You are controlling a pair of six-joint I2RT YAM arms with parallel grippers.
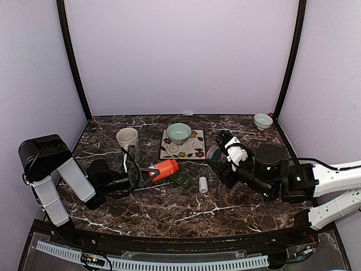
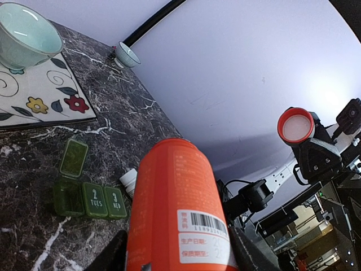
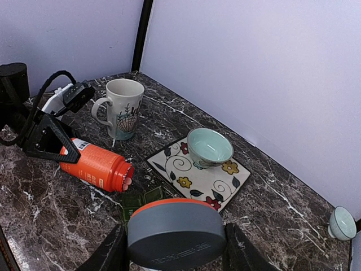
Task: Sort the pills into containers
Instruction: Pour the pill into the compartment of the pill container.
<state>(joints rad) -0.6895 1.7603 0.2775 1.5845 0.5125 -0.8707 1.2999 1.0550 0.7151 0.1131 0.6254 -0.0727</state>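
My left gripper (image 1: 151,173) is shut on the orange bottle (image 1: 165,169), held on its side with its open mouth towards the dark green pill box (image 1: 181,180). In the right wrist view pale pills (image 3: 126,180) show in the bottle's mouth. In the left wrist view the pill box (image 2: 93,199) lies on the table with one compartment's lid (image 2: 74,157) open and the other two shut. My right gripper (image 1: 217,155) is shut on the bottle's grey, orange-rimmed cap (image 3: 176,231), held above the table right of the pill box.
A small white cylinder (image 1: 203,184) lies right of the pill box. A pale green bowl (image 1: 179,132) sits on a floral tile (image 1: 189,149). A mug (image 1: 127,138) stands behind my left gripper. A small bowl (image 1: 263,120) is at the back right corner.
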